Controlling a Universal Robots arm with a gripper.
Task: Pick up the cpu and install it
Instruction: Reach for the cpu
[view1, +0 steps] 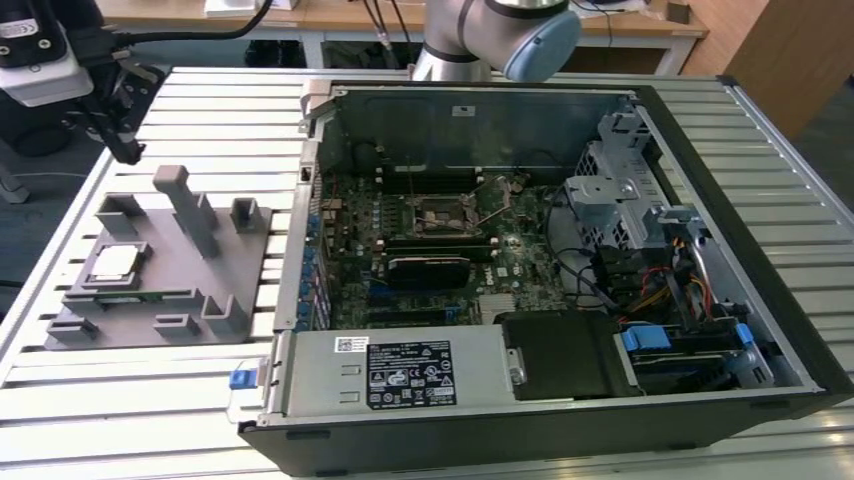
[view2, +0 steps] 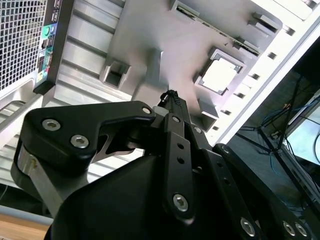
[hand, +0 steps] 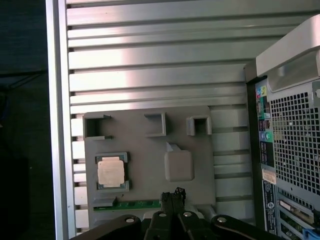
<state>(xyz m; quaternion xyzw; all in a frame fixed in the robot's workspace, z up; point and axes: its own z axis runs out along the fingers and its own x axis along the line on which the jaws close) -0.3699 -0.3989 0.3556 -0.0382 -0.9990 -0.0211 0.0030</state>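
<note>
The cpu (view1: 114, 263) is a small square chip with a silver top. It lies flat in a pocket of the grey fixture (view1: 187, 275) on the exterior view's left, and it is seen in both wrist views (view2: 220, 75) (hand: 110, 172). My gripper (view1: 127, 148) hangs above the slatted table beyond the fixture, well clear of the chip. Its black fingers (hand: 172, 195) are shut together with nothing between them (view2: 170, 97). The open socket (view1: 441, 215) sits in the middle of the motherboard inside the case.
The open computer case (view1: 747, 330) takes up the centre and right of the slatted table (view1: 120, 400). The fixture's tall grey posts (view1: 180, 190) stand near the cpu. A green memory stick (hand: 135, 204) lies across the fixture's middle. The case's rear panel (hand: 295, 150) is close beside the fixture.
</note>
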